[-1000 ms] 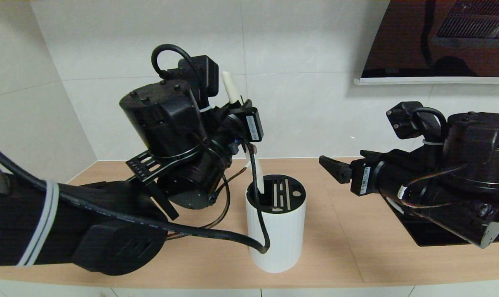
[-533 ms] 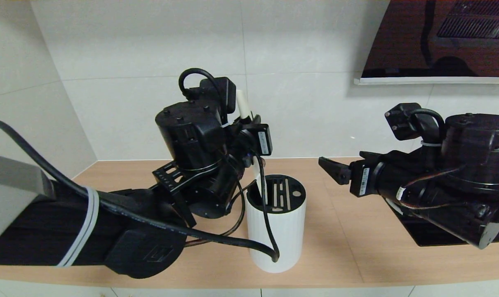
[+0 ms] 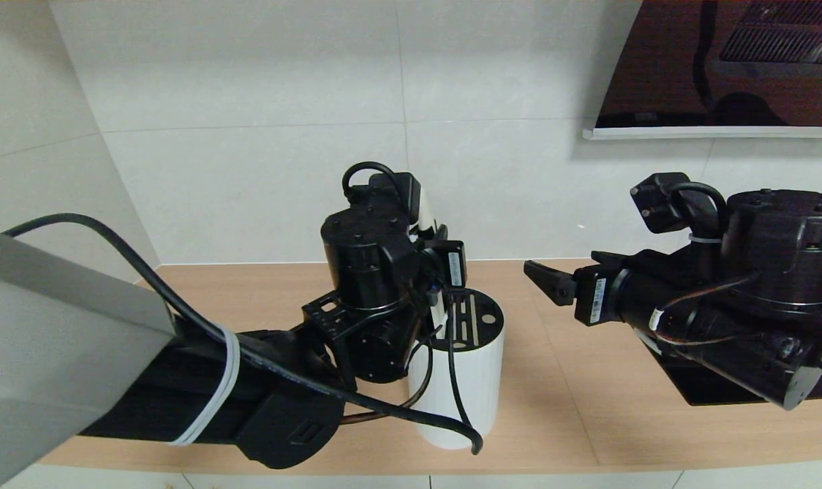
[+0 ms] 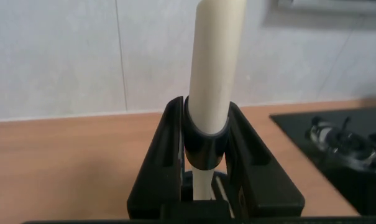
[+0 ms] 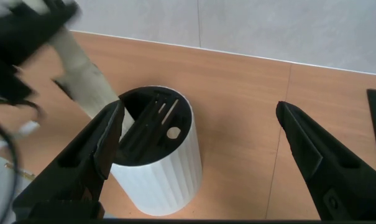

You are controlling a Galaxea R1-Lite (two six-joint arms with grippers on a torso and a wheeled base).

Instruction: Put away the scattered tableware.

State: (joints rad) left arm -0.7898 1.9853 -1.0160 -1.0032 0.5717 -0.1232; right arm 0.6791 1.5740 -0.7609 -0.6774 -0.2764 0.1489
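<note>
left gripper [image 4: 206, 127] clamping cream handle [image 4: 217, 56], white holder [image 3: 482, 380]

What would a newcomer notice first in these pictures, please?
The left pincer stands out, shut on a cream utensil handle held nearly upright with its lower end in the white ribbed holder at the middle of the wooden counter. To the holder's right, the right pincer hangs open and empty.
</note>
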